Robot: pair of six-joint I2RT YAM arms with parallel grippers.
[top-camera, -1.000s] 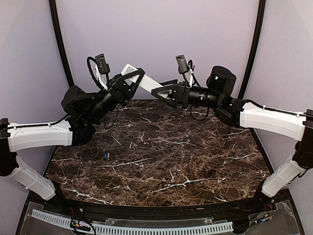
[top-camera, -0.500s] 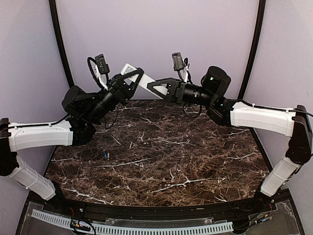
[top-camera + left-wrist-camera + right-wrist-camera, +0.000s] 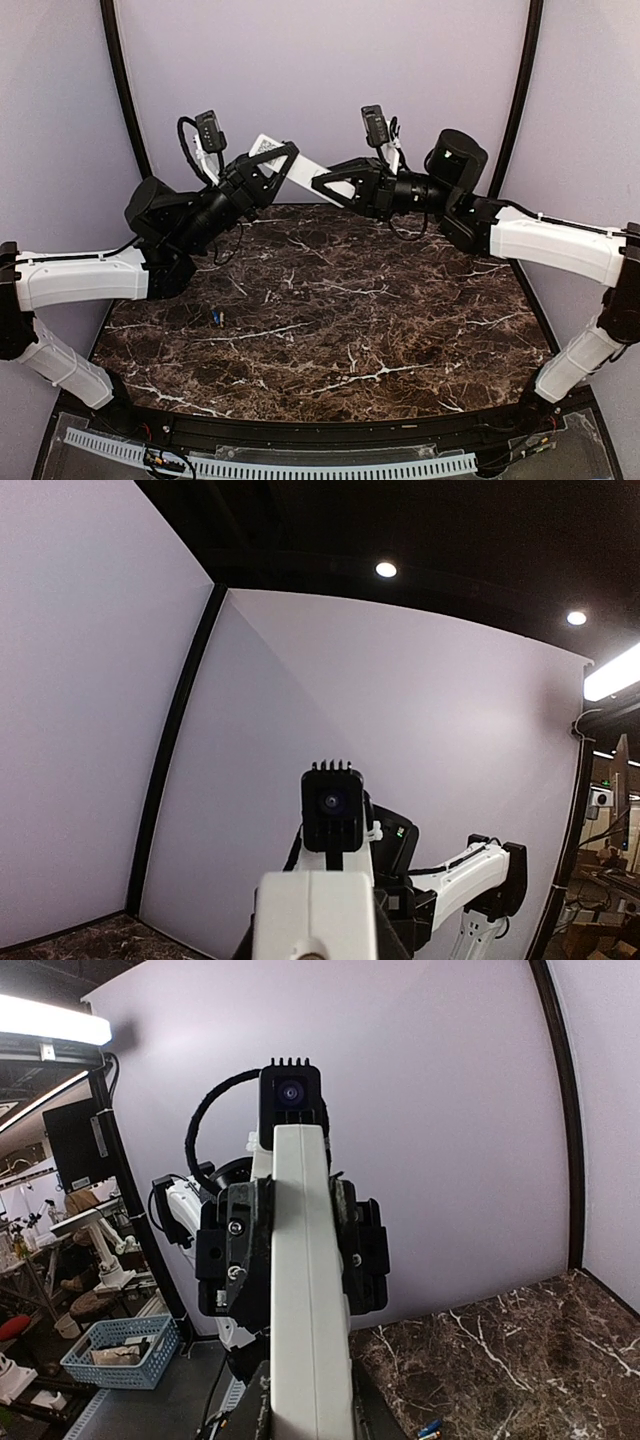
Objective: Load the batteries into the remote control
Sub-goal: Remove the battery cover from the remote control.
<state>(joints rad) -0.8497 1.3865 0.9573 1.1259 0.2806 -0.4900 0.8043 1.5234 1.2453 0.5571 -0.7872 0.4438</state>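
Now: you have the slim white rectangular plastic remote control (image 3: 300, 168) held up in the air, well above the dark marble surface (image 3: 350, 330).
Left tool (image 3: 278, 160): pinching one end of the remote control.
Right tool (image 3: 322, 184): pressed together on the opposite end, so the bar spans both.
Tiny blue cylindrical batteries (image 3: 215, 317): lying on the surface's left side, well apart from both tools.
Handling: the remote control is probably light, stiff and slick, so grip its long edges. The batteries will likely roll, so pinch each across its middle.
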